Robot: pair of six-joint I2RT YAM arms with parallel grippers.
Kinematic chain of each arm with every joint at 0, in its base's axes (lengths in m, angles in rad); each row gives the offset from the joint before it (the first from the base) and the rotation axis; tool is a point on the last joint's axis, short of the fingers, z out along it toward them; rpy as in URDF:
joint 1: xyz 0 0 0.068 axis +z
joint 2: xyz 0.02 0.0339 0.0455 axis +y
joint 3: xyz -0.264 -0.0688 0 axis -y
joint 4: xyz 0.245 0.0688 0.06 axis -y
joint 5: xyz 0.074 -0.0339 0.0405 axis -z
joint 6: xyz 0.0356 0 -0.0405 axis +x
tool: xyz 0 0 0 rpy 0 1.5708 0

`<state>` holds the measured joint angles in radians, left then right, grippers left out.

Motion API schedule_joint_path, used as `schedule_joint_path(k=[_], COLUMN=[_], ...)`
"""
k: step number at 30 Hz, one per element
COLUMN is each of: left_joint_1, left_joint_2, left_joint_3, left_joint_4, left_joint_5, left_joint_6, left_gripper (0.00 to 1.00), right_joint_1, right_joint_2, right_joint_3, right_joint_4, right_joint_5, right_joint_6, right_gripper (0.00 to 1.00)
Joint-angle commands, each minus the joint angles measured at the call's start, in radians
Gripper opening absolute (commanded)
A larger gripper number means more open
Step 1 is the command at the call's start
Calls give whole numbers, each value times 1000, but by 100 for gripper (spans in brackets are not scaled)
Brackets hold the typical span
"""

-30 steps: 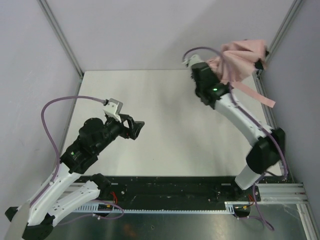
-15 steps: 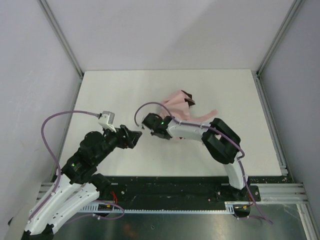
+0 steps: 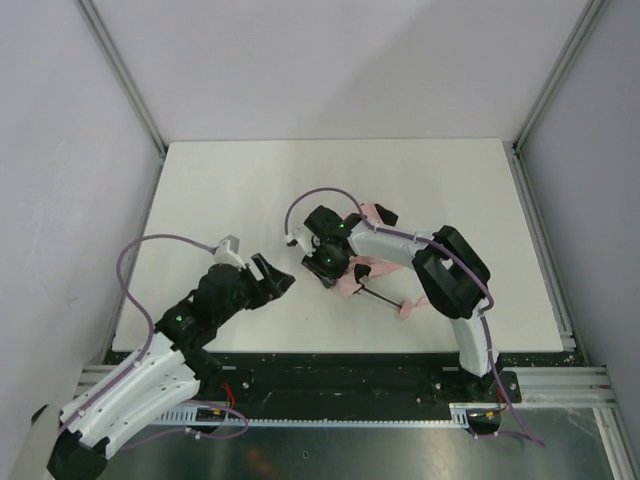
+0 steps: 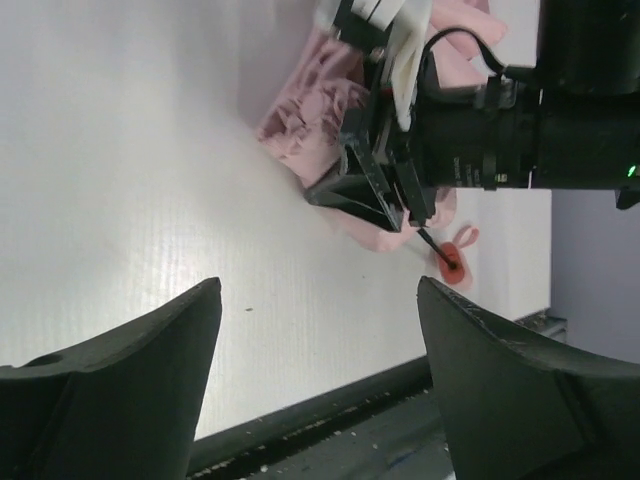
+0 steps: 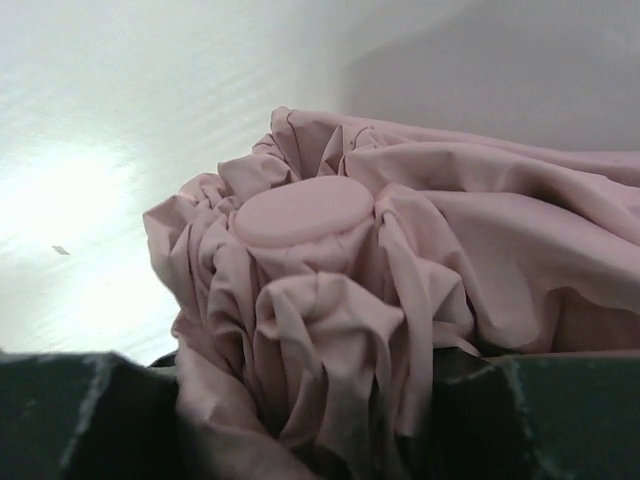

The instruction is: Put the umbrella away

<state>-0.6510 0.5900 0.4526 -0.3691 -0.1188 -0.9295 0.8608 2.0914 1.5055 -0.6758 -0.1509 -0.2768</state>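
Note:
The umbrella (image 3: pixel 347 284) lies mid-table, its pale pink fabric bunched. Its thin black shaft (image 3: pixel 378 297) runs right to the small pink handle (image 3: pixel 408 306). My right gripper (image 3: pixel 322 262) is shut on the bunched fabric just below the round pink tip cap (image 5: pixel 300 212), with dark fingers (image 5: pixel 80 415) on either side of the folds (image 5: pixel 330 310). My left gripper (image 3: pixel 278 277) stands open a short way to the left, with nothing between its fingers. In the left wrist view the open left gripper (image 4: pixel 320 300) faces the umbrella (image 4: pixel 310 120), its handle (image 4: pixel 455 262) and the right gripper (image 4: pixel 370 190).
The white table (image 3: pixel 230 190) is walled on three sides, with metal posts at the back corners. A black rail (image 3: pixel 340 370) runs along the near edge by the arm bases. A purple cable (image 3: pixel 310 200) loops above the right wrist.
The right arm swung from the far right corner to mid-table, bringing the umbrella down onto the surface. The left arm shifted slightly nearer and lower, gripper still open.

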Motion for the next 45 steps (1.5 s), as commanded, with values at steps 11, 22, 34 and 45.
schedule_joint_path(k=[11,22,34,45], left_joint_1=[86,177,173,165], left_joint_2=[241,369,732,923], left_joint_3=[-288,-257,-165,-177], left_joint_4=[638,674,920,934], left_joint_5=[183,177,238,246], left_joint_6=[-581,-692,-492,-440], left_gripper=[91,95,95,81], right_joint_1=[-61,-69,-64,-63], right_joint_2=[186,131,102,36], right_joint_3=[-233,-295,-294,-289], right_joint_4=[274,347,371,331], right_joint_5=[-530,-491,-502,-545], right_joint_6=[143,151,135,18], right_gripper=[0,0,0,0])
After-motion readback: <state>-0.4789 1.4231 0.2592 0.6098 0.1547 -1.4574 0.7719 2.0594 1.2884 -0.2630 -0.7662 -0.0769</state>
